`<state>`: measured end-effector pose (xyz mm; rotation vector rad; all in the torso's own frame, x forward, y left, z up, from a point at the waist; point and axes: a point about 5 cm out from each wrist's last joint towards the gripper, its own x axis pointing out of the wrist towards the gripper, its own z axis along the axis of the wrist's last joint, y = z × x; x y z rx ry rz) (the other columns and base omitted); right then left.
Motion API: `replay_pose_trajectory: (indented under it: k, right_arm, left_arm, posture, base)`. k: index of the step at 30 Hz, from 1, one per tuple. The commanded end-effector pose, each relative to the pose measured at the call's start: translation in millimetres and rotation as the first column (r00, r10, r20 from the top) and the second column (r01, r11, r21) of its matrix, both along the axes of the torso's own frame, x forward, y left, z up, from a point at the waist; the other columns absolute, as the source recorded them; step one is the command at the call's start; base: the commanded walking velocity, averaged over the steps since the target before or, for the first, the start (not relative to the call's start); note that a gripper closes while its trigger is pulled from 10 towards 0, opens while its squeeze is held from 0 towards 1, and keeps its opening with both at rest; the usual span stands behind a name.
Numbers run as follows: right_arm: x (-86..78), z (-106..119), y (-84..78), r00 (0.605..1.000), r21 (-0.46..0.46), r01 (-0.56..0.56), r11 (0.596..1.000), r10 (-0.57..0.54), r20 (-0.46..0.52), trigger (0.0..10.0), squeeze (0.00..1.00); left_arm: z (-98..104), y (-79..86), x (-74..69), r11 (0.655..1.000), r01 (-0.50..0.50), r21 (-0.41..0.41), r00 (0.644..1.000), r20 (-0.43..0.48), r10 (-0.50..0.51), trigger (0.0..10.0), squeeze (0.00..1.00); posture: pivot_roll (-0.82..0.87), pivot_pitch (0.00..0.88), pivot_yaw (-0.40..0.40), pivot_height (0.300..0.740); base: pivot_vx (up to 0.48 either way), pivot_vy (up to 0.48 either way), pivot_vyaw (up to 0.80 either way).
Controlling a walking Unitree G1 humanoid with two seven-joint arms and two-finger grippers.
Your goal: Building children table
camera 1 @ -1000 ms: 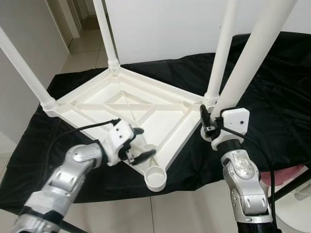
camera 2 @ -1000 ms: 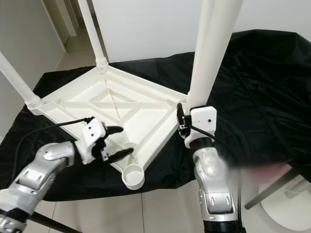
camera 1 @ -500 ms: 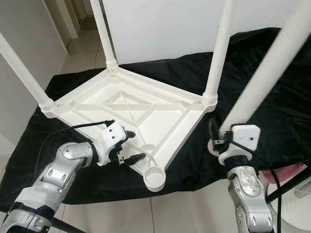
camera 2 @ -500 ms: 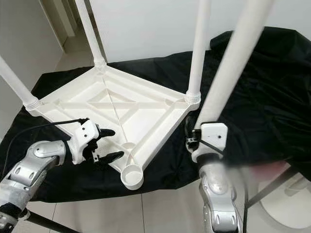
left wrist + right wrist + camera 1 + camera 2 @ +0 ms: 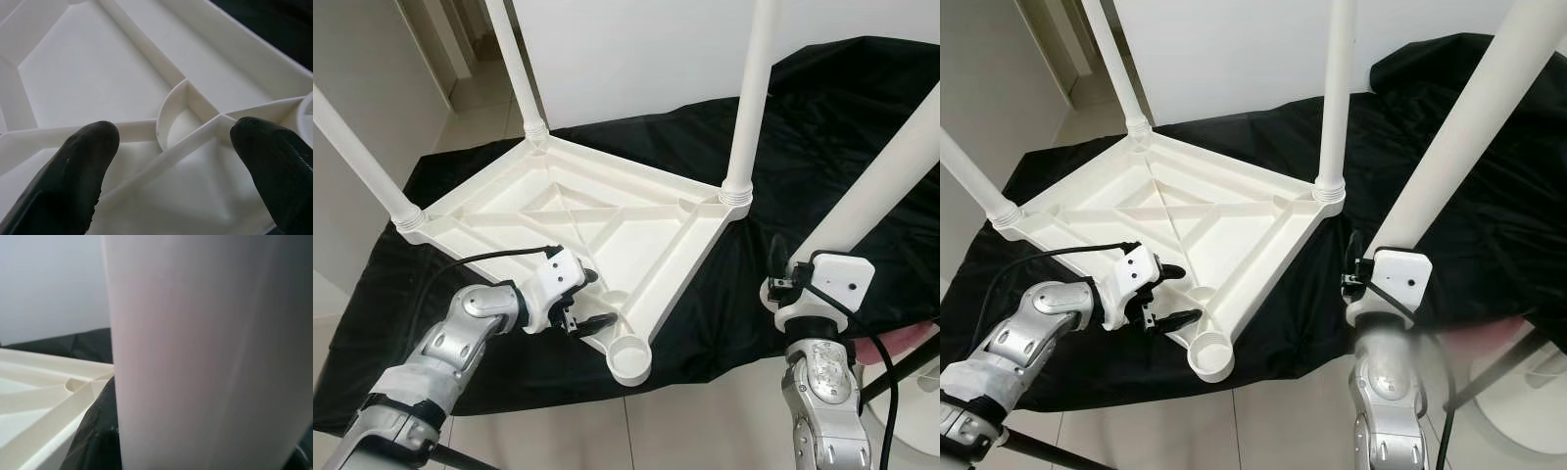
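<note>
Assembly of upturned white plastic tabletop (image 5: 578, 220) on black-draped counter (image 5: 822, 157).
Left end effector (image 5: 585, 300) open at its empty corner socket (image 5: 630, 359); right end effector (image 5: 781, 277) beside it grips loose white tubular leg (image 5: 886, 186).

support: black cloth (image 5: 862, 127) | on it: upturned white tabletop (image 5: 578, 220)

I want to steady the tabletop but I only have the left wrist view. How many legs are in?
Observer: Three legs stand upright in corner sockets of the upturned tabletop.
Operator: And the fourth?
Observer: The right tool is shut on the fourth leg, held tilted off the tabletop's right side, above the black cloth.
Operator: Which socket is free?
Observer: The empty socket at the near corner, just beside your open left tool.
</note>
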<state>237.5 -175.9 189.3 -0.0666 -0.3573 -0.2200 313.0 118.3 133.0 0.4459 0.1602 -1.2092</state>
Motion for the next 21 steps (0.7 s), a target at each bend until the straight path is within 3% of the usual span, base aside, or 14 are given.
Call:
replay_pose_trajectory:
  k: [1, 14, 21]
  right_arm:
    - [-0.6, 8, 7.9, 0.999, 0.002, -0.022, 1.0, 0.021, 0.049, 10.0, 0.0]
    - [4.0, 11, 13.3, 0.997, -0.007, -0.06, 0.998, 0.061, 0.055, 10.0, 0.0]
    - [7.4, 12, 13.8, 0.995, -0.031, -0.085, 0.996, 0.087, 0.052, 10.0, 0.0]
  left_arm:
    - [-9, 1.4, 2.2, 0.998, -0.047, 0.042, 0.999, -0.011, 0.047, 10.0, 0.0]
    - [-16, 11.5, 17.4, 0.983, -0.086, 0.163, 0.994, -0.05, 0.095, 10.0, 0.0]
    - [-23, 23.5, 24.3, 0.962, -0.13, 0.24, 0.967, -0.185, 0.177, 10.0, 0.0]
  posture:
    - [-0.11, 0.055, 0.176, 0.74]
    - [-0.1, 0.057, 0.179, 0.74]
    - [-0.1, 0.064, 0.18, 0.74]
  base:
    - [0.0, 0.0, 0.0]
    - [0.0, 0.0, 0.0]
    - [0.0, 0.0, 0.0]
